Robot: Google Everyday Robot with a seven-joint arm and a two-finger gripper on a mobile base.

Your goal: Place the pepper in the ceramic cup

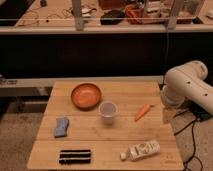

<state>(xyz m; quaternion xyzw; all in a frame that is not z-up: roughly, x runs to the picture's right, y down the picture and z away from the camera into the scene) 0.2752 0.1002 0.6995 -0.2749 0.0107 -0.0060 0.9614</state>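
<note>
Slim orange-red pepper [142,112] lying diagonally on wooden desk [100,145], between pale round ceramic cup [108,111] and white arm [187,87]; end effector hidden there, spread wide, empty.

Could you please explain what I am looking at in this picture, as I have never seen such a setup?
This is one camera's view, looking down on a wooden table; I cannot say where the camera is mounted. The bulky white shape on the right is the robot's single arm, beside the table's right edge. Its gripper, the two jaws that grasp things, is out of sight here, and everything visible rests on the table. There you see a wide orange bowl, a small pale ceramic cup just in front of it, a slim orange-red pepper to the cup's right, a blue-grey cloth at the left, a flat black object near the front edge, and a white bottle lying on its side.
</note>
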